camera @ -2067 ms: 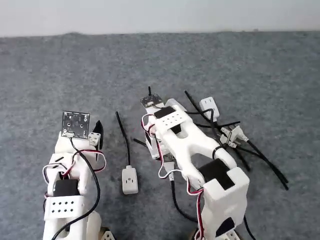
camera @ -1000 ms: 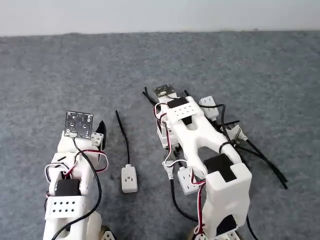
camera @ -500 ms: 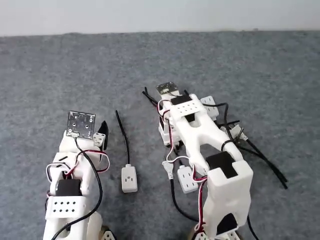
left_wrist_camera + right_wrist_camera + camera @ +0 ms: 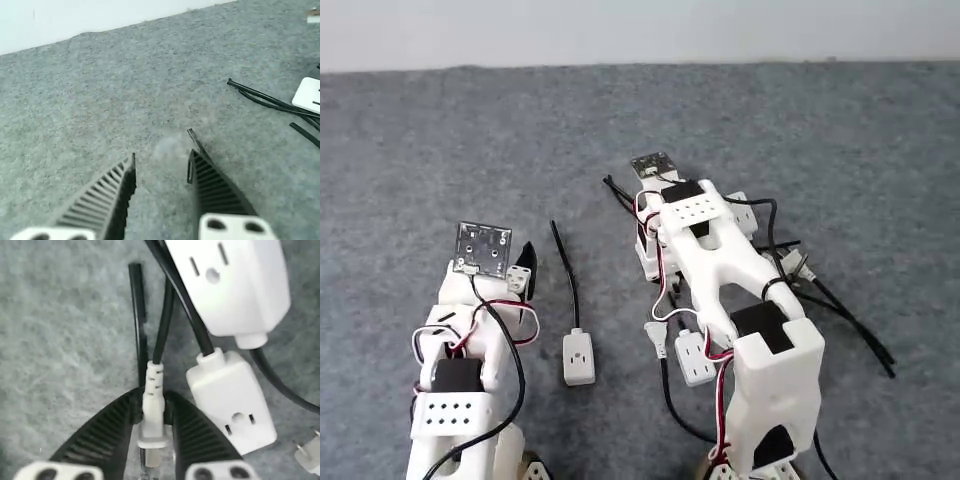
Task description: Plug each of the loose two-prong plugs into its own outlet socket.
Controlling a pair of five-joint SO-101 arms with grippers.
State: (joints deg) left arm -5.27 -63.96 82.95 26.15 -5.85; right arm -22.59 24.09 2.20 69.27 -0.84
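**Right gripper** (image 4: 151, 401): closed on a white two-prong plug (image 4: 153, 382). Both ribbed fingers (image 4: 112, 432) press the plug body from opposite sides. The plug's black cord (image 4: 162, 325) runs away from the wrist. The prong end is blurred and appears to point back toward the wrist camera.

**Around the held plug:** a near socket (image 4: 232, 395) lies just beside one finger. A far socket (image 4: 235, 282) lies beyond it, and a thicker black cable (image 4: 190, 315) passes between this socket and the plug's cord. A second plug (image 4: 307, 455), prongs bare, lies near the near socket.

**High view:** the right arm (image 4: 720, 270) fills the centre right of the frame, stretched over a tangle of cords. A lone socket (image 4: 579, 358) lies at lower centre between the two arms, and its lead (image 4: 565, 265) runs toward the upper part of the frame. A partly covered socket (image 4: 694, 358) lies under the right arm, right of lower centre.

**Left gripper** (image 4: 160, 167): open, jaws spread and holding nothing, above bare grey carpet (image 4: 440, 130). It sits at the left middle of the high view, well apart from the plugs.
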